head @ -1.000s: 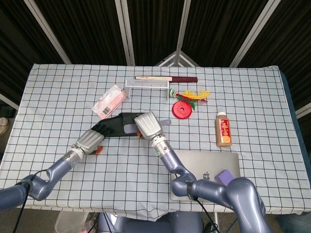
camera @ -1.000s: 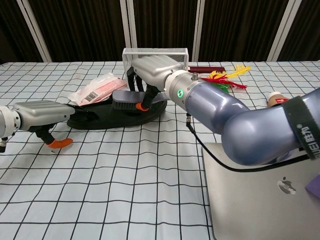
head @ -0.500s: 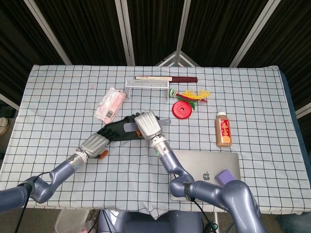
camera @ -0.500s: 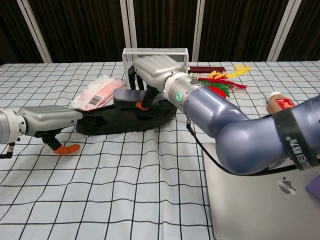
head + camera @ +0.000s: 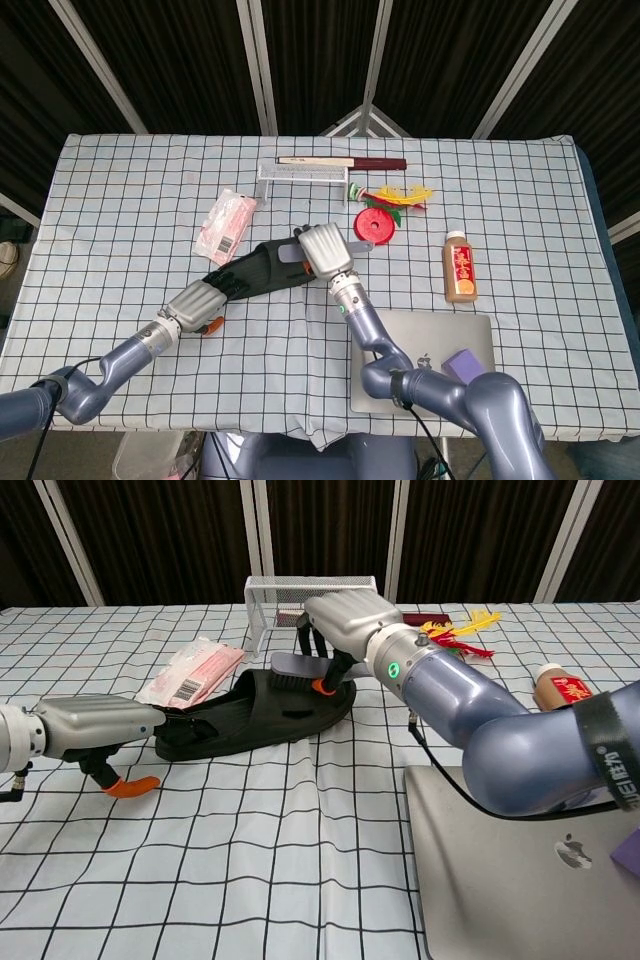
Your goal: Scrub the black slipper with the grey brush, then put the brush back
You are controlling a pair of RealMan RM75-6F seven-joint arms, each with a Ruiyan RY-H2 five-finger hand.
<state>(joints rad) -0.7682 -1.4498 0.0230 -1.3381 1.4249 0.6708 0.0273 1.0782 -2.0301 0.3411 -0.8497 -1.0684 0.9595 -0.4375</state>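
Both hands are busy on the black slipper [image 5: 255, 718], which lies near the middle of the table, angled toward the near-left corner. My left hand [image 5: 197, 302] pins the slipper's near end, fingers resting on its edge, while my right hand [image 5: 345, 630] grips the grey brush [image 5: 295, 667], bristles down at the slipper's far end.

What's just changed: over the last second the brush has travelled from mid-slipper out to the far end, and the slipper itself has swung and slid toward the right edge with the stroke — so the left hand's hold is letting it pivot. I read that as scrubbing well under way, one pass just finished.

Room to move: the wire rack [image 5: 310, 592] stands just behind my right hand toward the far edge, and the pink packet [image 5: 226, 220] lies just left of the slipper. The red disc [image 5: 373, 225] sits close on the right, the bottle [image 5: 460, 266] further toward the right edge. The laptop [image 5: 440, 345] fills the near-right corner — my return stroke should run back along the slipper, where it's open.
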